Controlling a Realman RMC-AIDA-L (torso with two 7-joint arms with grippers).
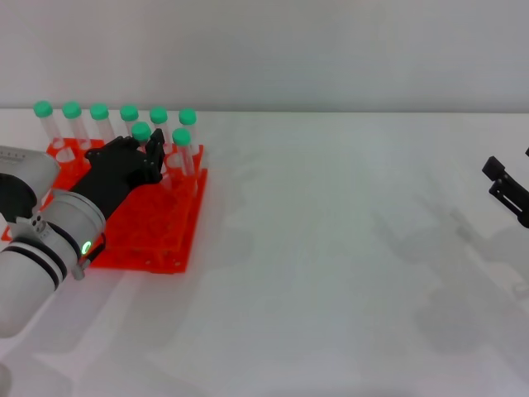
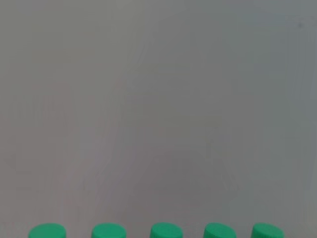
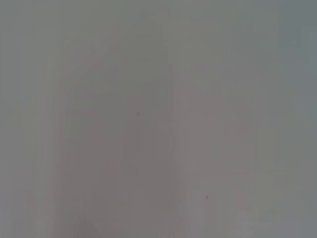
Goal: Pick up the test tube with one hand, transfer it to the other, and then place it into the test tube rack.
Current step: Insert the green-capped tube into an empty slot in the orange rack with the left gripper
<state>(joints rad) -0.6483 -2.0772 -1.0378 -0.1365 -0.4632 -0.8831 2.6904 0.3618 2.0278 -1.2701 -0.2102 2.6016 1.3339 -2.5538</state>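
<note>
Test tube rack [image 1: 153, 227] at the desk's [image 1: 331, 273] left holds eight green-capped tubes. Left gripper [image 1: 153, 161] over rack beside the test tube [image 1: 142, 136]; grip unclear. Right gripper [image 1: 506, 192] open, empty, far right.

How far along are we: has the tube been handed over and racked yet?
Handover looks done: the right gripper sits far off at the table's right edge with no tube in sight. In hand: the left gripper is over the test tube rack, against a test tube in the second row; whether it grips that tube is unclear. Eight green-capped tubes stand upright. Left: release if needed, and retreat.
</note>
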